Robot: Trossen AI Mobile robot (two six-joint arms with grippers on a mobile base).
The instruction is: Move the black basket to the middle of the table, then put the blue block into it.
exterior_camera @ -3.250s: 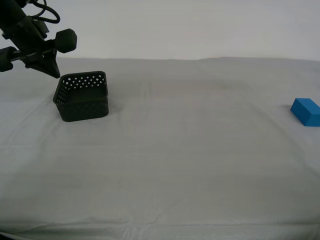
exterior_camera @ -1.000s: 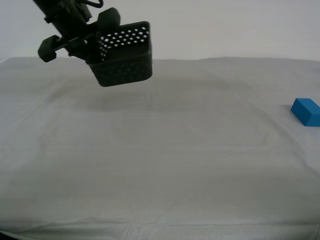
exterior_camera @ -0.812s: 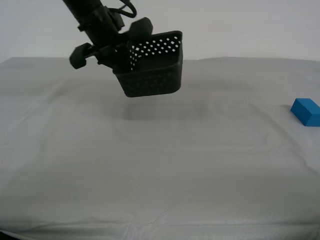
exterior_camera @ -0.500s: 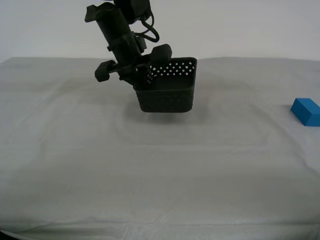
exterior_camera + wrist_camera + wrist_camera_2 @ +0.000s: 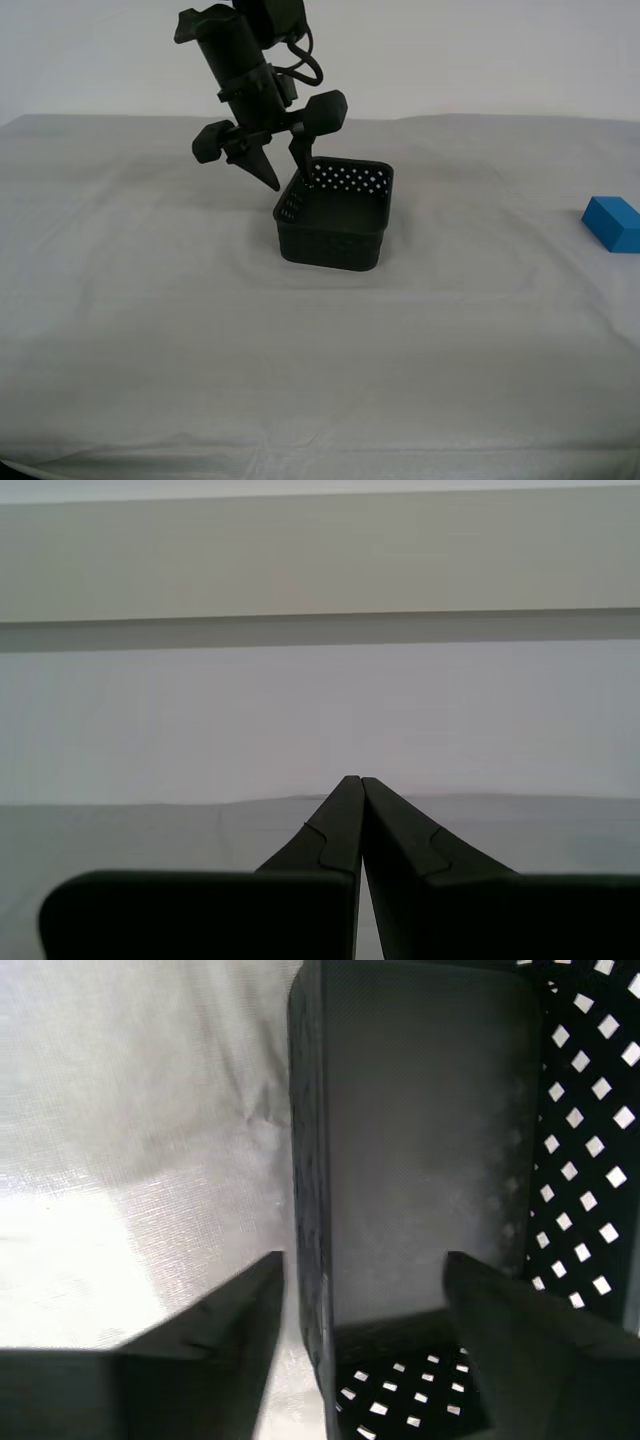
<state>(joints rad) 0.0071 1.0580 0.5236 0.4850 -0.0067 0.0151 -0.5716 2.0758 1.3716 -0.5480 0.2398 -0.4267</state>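
Now you have the black basket (image 5: 334, 214) sitting on the table (image 5: 320, 350), roughly in the middle of the cloth, upright with its open top facing up. Your second gripper (image 5: 288, 168) is spread open, straddling the basket wall nearest the exterior view's left: the second wrist view shows one finger outside that wall over bare cloth and the other inside over the basket's floor, with a visible gap on each side of the wall, so nothing is pinched. The first part of the task looks done. What matters next is the blue block (image 5: 612, 223): it lies well apart from the basket, far toward the exterior view's right edge of the table, partly cut off by the frame, so its long axis cannot be judged with confidence. Your second gripper is on the far side of the basket from it, so reaching across would mean passing over the basket. Your first gripper (image 5: 360, 790) has its fingers pressed together on nothing and looks out over bare cloth toward a wall; it does not appear in the exterior view, so you cannot tell whether it is nearer the block.
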